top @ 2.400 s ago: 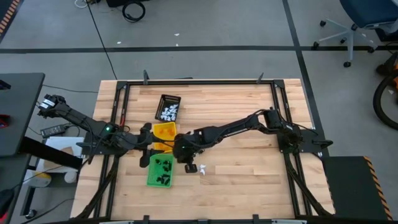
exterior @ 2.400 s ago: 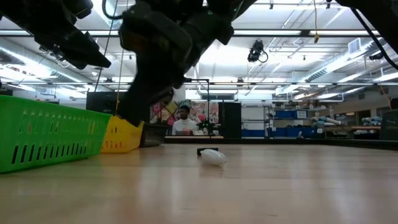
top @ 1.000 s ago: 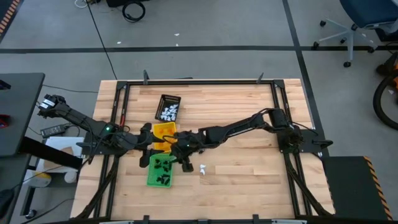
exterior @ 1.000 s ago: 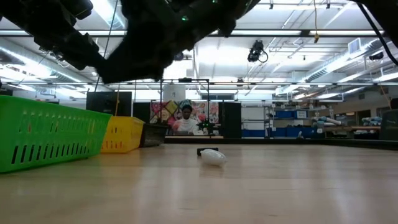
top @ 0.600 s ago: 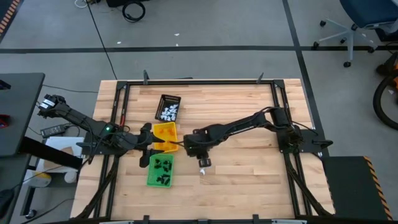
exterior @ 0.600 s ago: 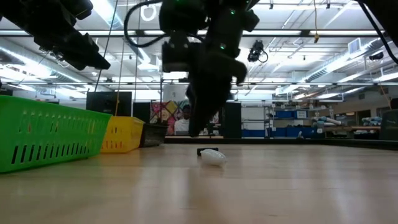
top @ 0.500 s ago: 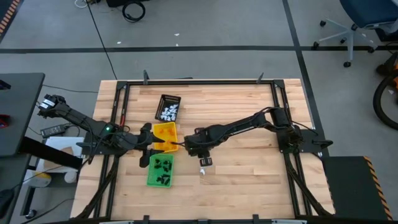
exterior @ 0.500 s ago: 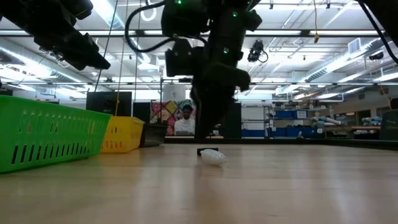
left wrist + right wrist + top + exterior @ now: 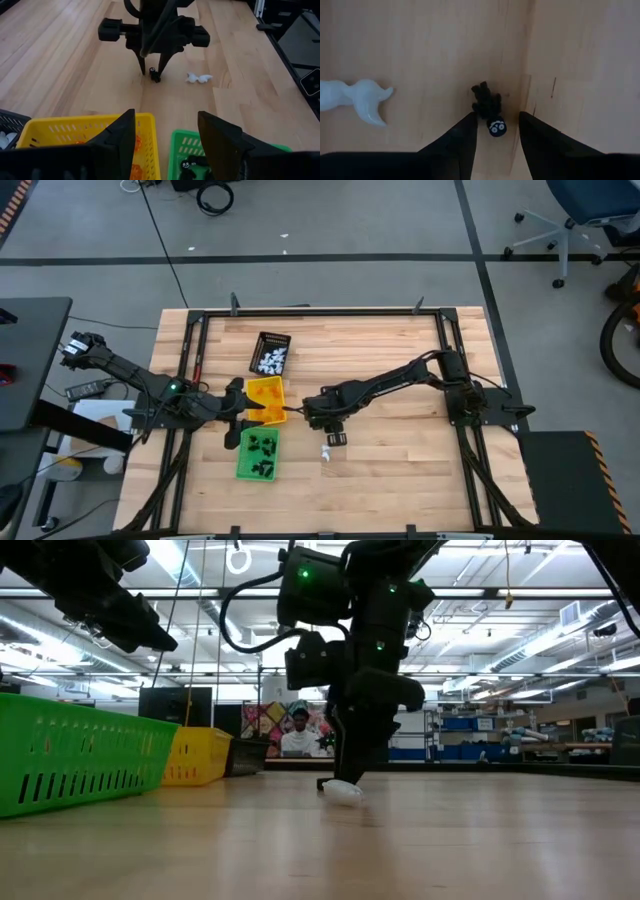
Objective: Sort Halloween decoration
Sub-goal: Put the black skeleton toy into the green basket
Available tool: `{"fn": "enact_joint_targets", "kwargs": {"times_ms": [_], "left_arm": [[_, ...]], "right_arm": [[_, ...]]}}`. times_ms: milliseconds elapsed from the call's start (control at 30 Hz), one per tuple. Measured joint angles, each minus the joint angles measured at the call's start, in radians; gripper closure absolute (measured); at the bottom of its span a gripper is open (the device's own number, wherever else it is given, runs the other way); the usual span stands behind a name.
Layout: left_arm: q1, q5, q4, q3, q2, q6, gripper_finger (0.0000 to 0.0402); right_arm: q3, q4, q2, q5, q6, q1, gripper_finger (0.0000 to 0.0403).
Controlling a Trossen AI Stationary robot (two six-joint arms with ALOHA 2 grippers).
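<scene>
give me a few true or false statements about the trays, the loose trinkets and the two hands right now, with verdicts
1. The right hand is down at the table with its open fingers straddling a black trinket. True.
2. The white trinket is already in the black tray. False: it lies loose on the wooden table, beside the black trinket.
3. The green tray holds black trinkets. True.
4. The left hand is gripping an orange trinket. False: it is open and empty, hovering over the yellow tray and the green tray.
5. The yellow tray sits between the black tray and the green tray. True.
</scene>
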Motion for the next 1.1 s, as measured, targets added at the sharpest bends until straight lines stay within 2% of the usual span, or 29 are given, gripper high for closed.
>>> {"fn": "enact_joint_targets", "kwargs": {"times_ms": [133, 433, 533, 833, 1100], "left_arm": [[0.000, 0.000, 0.001, 0.000, 0.000, 0.000, 0.0212], [0.000, 0.000, 0.000, 0.000, 0.000, 0.001, 0.0212], [0.000, 0.000, 0.000, 0.000, 0.000, 0.001, 0.0212], [0.000, 0.000, 0.000, 0.000, 0.000, 0.005, 0.0212], [0.000, -0.011, 0.008, 0.000, 0.001, 0.005, 0.0212]], "right_arm": [[-0.002, 0.009, 0.001, 0.000, -0.009, 0.000, 0.0277], [0.010, 0.013, 0.004, -0.015, -0.013, 0.001, 0.0376], [0.016, 0.027, 0.006, -0.037, -0.012, 0.006, 0.0378], [0.156, 0.093, 0.013, -0.040, -0.045, 0.051, 0.0361], [0.187, 0.406, 0.012, -0.099, -0.046, 0.094, 0.0359]]}}
